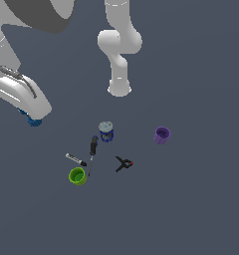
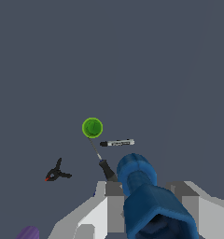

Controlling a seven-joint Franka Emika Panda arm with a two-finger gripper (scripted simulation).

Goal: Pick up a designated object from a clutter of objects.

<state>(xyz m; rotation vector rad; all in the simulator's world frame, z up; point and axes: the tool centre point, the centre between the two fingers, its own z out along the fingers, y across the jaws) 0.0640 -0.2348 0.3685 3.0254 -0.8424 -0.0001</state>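
Note for you: the bright-blue stubby object (image 2: 144, 196) sits between the tool (image 2: 146, 205) fingers (image 2: 109, 205), which are clamped on it; in the wrist view it fills the gap, its long axis running out from the tool toward the clutter. In the exterior view only a small blue patch shows under the tool (image 1: 33, 119), at that view's left, with the arm's white link (image 1: 22, 92) above it. It reads as off the tabletop (image 1: 201, 209), though you cannot be certain of the clearance from these renders. The clutter lies well apart from the tool, toward the exterior view's right: green cup (image 1: 77, 176), marker (image 1: 75, 160), black screwdriver (image 1: 92, 152), blue grey-topped can (image 1: 106, 131), black clamp (image 1: 124, 164), purple cup (image 1: 162, 135). The relation to mind: the held piece lies in line with the tool, not beside it, so the grip covers only its rear part. Judgement: pick essentially made; what remains calls for a steady raise without loosening.
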